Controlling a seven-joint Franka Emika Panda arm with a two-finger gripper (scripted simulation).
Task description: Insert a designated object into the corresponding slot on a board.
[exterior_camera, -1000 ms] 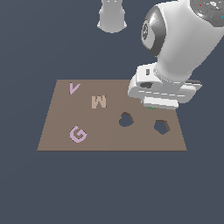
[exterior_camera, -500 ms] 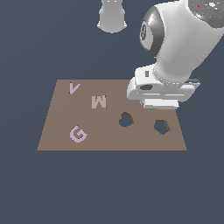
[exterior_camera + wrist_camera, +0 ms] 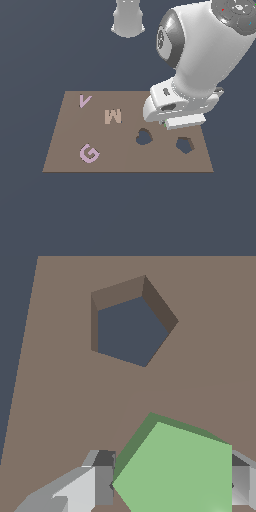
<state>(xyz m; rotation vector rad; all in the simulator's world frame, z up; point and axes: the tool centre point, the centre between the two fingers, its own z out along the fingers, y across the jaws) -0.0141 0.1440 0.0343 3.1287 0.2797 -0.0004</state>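
Exterior view, left to right. Flat brown board lay on the dark worktop. Pink V at far left of board; pink G at near left. Tan M just right of V, toward the middle. Heart-shaped hole right of M, nearer the front edge. Pentagon slot further right again, near the board's right edge, apart from the heart hole. White arm came down over the board's far right part, its wrist body hiding most of what sat beneath; only a sliver of the green pentagon block showed at the wrist's lower edge, between heart hole and slot but farther back. Pale grey base stood beyond the board's far edge.

Wrist view. Pincer was closed on the green pentagon block, one grey finger against one side, the other against the opposite side at the frame edge. Block sat over bare board surface, not over the slot. Pentagon slot lay open and unfilled, well clear of the block, dark floor visible through it. Board edge and dark worktop seen along one side. Could not tell whether block was touching the board or held just above it.
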